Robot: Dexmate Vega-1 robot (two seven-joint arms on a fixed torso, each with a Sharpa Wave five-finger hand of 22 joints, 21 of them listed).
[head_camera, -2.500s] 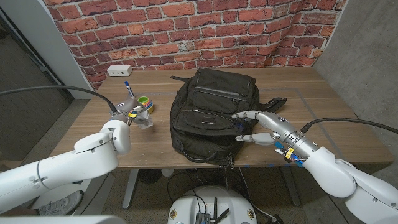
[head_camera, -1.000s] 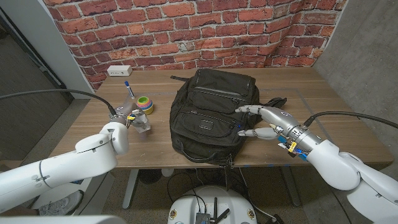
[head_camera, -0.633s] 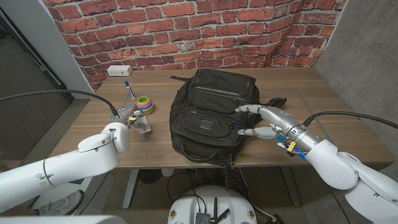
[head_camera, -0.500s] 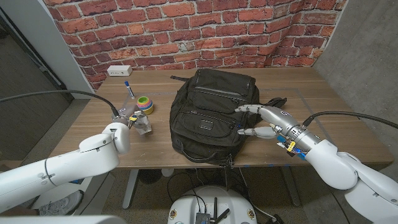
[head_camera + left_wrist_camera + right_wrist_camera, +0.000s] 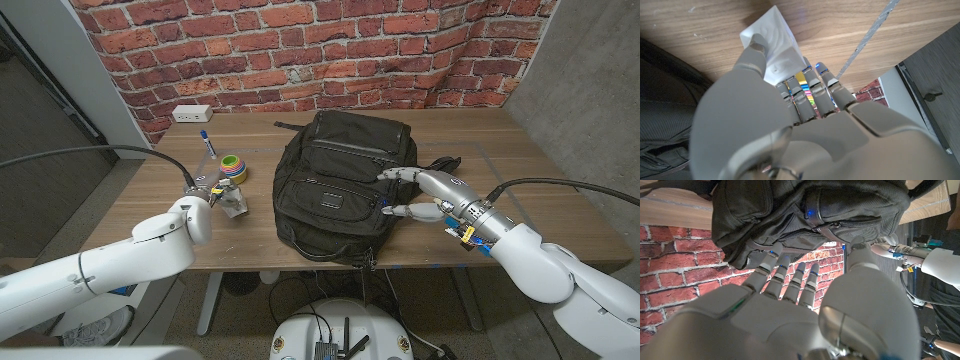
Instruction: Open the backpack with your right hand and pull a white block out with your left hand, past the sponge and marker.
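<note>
Compared with the frame of 2.5 s ago, the left hand has carried the white block slightly down and right in the picture, and the right hand has shifted from the backpack's lower right face to its right edge; over the last half second little has changed. The backpack lies at the centre of the head view on the wooden table, black, its front pockets facing up and a strap trailing toward the right. The right hand is at the backpack's right side, fingers spread and extended toward the fabric; fingertips touch the bag, and nothing is gripped. In the right wrist view the same hand shows its fingers apart against the backpack.

The left hand, left of centre, grips the white block; in the left wrist view the thumb presses the block against the other fingers, with the block just above the tabletop. A multicoloured stack of nested cups lies just beyond the block, and a blue-capped marker lies further toward the upper left. A white power strip sits at the table's far edge beneath the brick wall.
</note>
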